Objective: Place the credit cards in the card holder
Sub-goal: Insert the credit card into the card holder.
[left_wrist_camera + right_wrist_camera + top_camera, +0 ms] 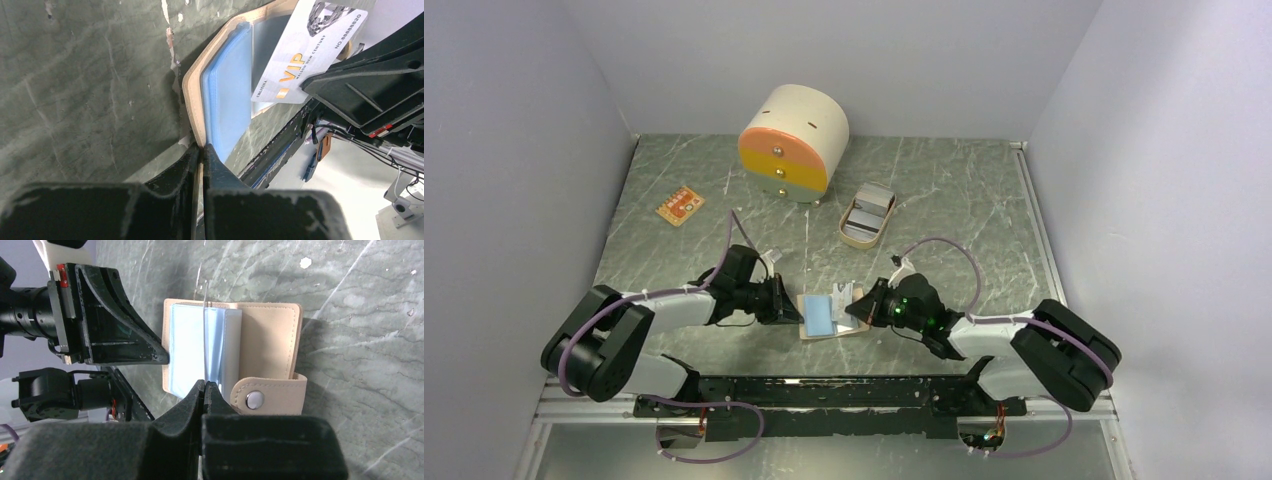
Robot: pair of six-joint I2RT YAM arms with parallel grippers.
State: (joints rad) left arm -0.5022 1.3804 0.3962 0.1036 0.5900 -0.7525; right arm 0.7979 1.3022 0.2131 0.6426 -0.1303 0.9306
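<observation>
On the worktop (944, 200), my left hand (201, 150) clamps the cover edge of the soft-looking tan card holder (270, 335) while my right hand (205, 387) pinches a thin, probably stiff, slick VIP card (305, 55) by its end above the blue sleeves (187, 350).

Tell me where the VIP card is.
The white VIP card is upper right in left wrist view, in the right gripper, above the tan leather card holder.

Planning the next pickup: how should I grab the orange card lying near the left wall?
The orange card lies flat on the table, nothing touching it, so probably only its thin edges can be pinched. Come straight down with the nearer left end effector, closing across the long edges.
</observation>
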